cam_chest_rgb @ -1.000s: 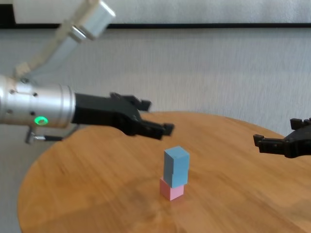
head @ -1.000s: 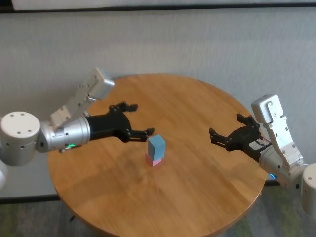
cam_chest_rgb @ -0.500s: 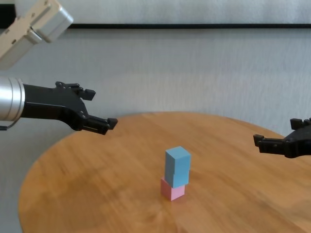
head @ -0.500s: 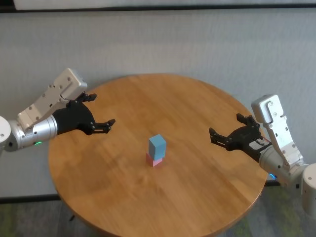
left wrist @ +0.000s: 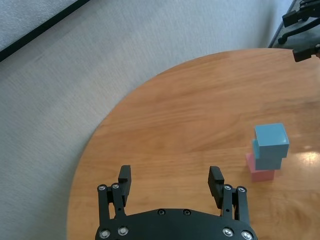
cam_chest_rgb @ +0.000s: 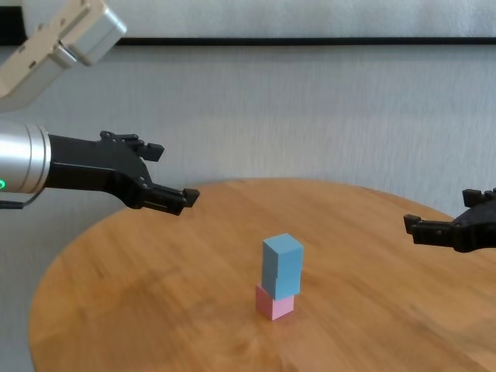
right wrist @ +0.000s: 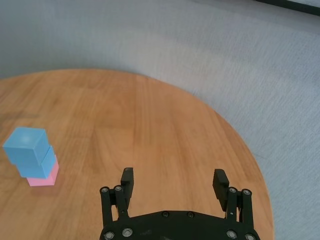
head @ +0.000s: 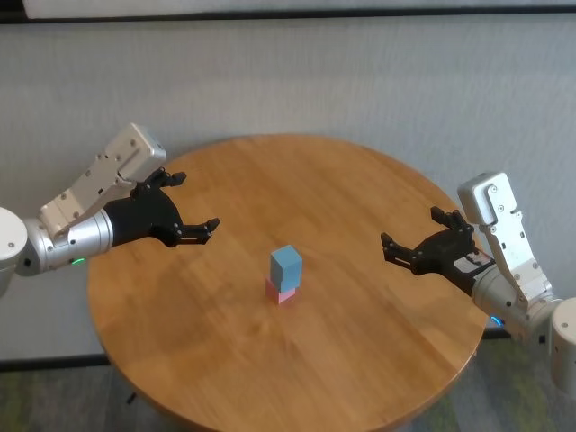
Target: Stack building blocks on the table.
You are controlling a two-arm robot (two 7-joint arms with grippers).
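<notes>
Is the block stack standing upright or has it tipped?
Upright. The stack stands on the table, pink cube at the bottom, two blue cubes above, the top one slightly twisted. Neither end effector touches it.

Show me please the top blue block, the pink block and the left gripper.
top blue block (cam_chest_rgb: 282,254): chest view, front face.
pink block (cam_chest_rgb: 274,304): chest view, front face.
left gripper (head: 193,205): head view, between its open fingertips.

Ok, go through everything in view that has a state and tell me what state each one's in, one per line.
Pink block: on the table, bottom of the stack.
Lower blue block: resting on the pink one.
Top blue block: on top, twisted slightly off square.
Left tool: open, empty, above the table's left side, clear of the stack.
Right tool: open, empty, over the right edge.
Table: carrying the three-block stack.
</notes>
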